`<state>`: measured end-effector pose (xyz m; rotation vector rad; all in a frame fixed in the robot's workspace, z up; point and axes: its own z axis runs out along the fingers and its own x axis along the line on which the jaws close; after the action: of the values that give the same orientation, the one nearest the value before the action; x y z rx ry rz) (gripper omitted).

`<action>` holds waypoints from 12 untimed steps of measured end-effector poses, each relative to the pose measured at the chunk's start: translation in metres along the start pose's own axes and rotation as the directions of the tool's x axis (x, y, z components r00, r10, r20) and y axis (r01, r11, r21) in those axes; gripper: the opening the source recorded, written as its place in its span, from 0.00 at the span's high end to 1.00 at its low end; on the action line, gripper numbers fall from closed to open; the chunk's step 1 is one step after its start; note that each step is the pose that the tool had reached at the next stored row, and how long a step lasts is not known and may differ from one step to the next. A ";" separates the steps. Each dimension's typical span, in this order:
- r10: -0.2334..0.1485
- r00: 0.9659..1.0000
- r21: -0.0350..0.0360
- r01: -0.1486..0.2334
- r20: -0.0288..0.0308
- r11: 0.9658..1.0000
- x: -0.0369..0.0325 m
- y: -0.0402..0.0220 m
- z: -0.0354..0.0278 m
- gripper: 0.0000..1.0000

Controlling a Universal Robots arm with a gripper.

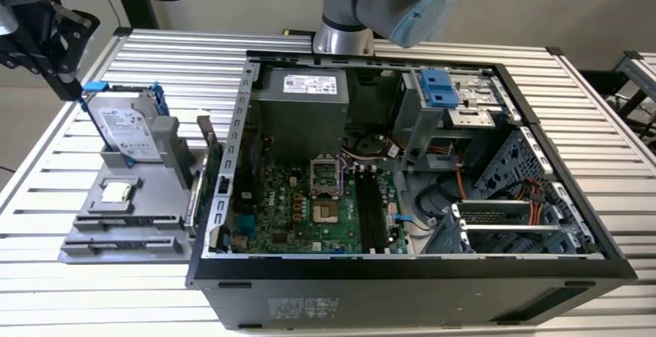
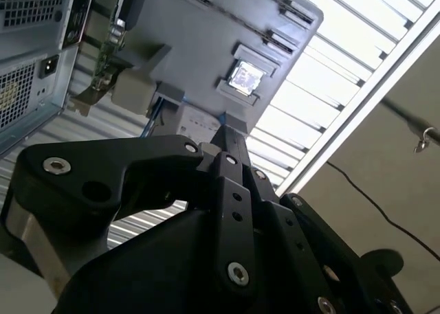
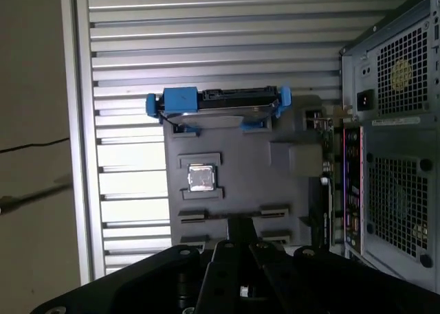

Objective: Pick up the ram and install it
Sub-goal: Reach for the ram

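Note:
A thin dark stick stands on edge in the long slotted supports at the front of the grey holder point(image 1: 123, 229), and I take it for the ram point(image 1: 208, 141). In both wrist views it shows as a narrow edge point(image 3: 324, 128) point(image 2: 106, 46) near the processor chip. My black gripper point(image 1: 70, 90) hangs at the exterior view's upper left, above the table beyond the holder's far end, apart from the ram. Its fingers point(image 3: 237, 225) point(image 2: 230, 139) look pressed together with nothing between them. The motherboard's long black memory slots point(image 1: 371, 206) lie in the open case.
The holder also carries a silver hard drive in a blue frame point(image 1: 125, 126) and a small square processor chip point(image 1: 116, 192). The open computer case point(image 1: 410, 268) takes up the slatted table's middle and right. The arm's base point(image 1: 343, 37) stands behind the case.

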<state>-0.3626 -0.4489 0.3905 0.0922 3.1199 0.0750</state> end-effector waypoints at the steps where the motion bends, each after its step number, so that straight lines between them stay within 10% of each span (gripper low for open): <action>1: 0.000 1.000 0.000 0.000 0.000 1.000 -0.0001 -0.0013 0.0000 1.00; 12: -0.003 1.000 0.000 0.003 0.000 1.000 -0.0007 -0.0138 0.0004 1.00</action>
<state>-0.3627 -0.4627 0.3894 0.0879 3.1200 0.0752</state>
